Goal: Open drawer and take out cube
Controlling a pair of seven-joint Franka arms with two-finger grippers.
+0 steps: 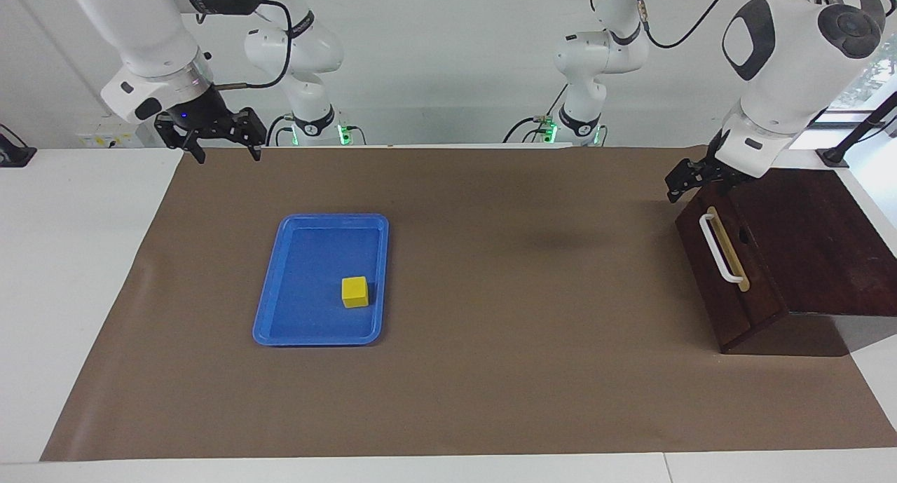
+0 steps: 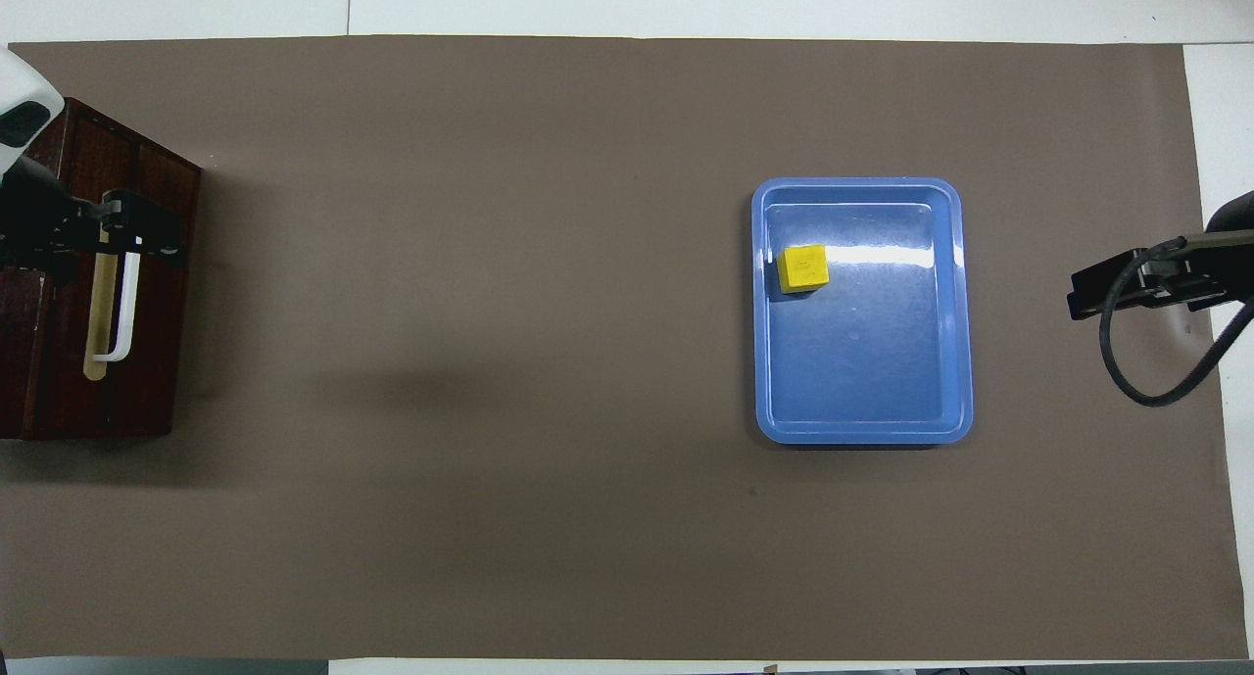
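The drawer (image 1: 729, 276) (image 2: 147, 361) sits shut in the dark wooden box at the left arm's end of the table, with its white handle (image 1: 718, 248) (image 2: 125, 303) facing the table's middle. My left gripper (image 1: 690, 185) (image 2: 127, 229) hangs open just over the box's upper front edge, by the handle's end farther from the robots, holding nothing. The yellow cube (image 1: 354, 291) (image 2: 803, 268) lies in the blue tray (image 1: 270, 308) (image 2: 862, 432), against the tray's side toward the drawer. My right gripper (image 1: 226, 153) (image 2: 1127, 288) waits open and empty in the air over the middle of the mat's edge at the right arm's end.
A brown mat (image 1: 525, 371) covers most of the white table. The wooden box's top (image 1: 813, 237) slopes wide over the drawer. A black cable (image 2: 1127, 381) loops down from the right wrist.
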